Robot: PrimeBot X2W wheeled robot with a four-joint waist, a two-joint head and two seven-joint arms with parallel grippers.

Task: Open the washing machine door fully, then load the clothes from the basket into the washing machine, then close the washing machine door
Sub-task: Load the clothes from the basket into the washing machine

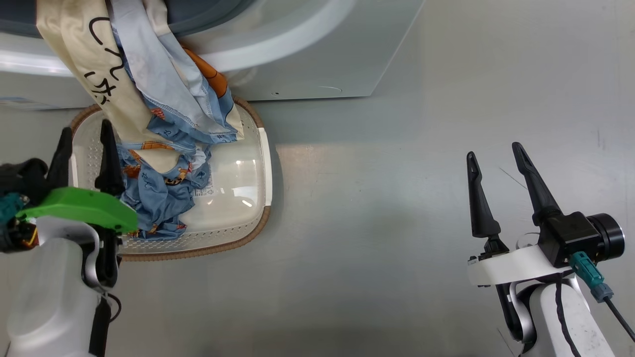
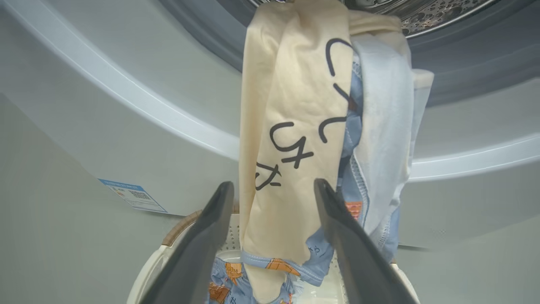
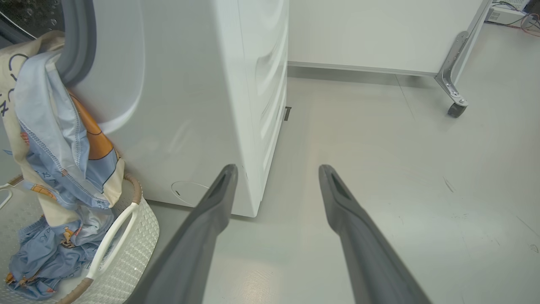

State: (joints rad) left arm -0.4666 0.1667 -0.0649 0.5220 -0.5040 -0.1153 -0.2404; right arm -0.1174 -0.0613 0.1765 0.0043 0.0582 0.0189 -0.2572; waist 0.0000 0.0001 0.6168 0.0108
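Note:
The washing machine [image 1: 317,59] stands at the top of the head view, and its door is out of view. The clothes [image 1: 163,99], a cream piece with black writing bunched with light blue printed fabric, hang from the drum opening [image 2: 422,12] down into the basket [image 1: 265,163]. More blue garments lie in the basket. My left gripper [image 1: 85,126] is open over the basket's left side, just left of the hanging cloth. In the left wrist view the cream piece [image 2: 287,126] hangs just beyond my open left gripper [image 2: 274,186]. My right gripper [image 1: 493,149] is open and empty over bare floor, far to the right.
The basket [image 3: 135,236] sits on the grey floor against the washer's front. The washer's right side [image 3: 261,84] faces open floor. A white panel on a metal leg with a caster [image 3: 457,107] stands farther back. A blue sticker [image 2: 133,195] marks the washer's lower corner.

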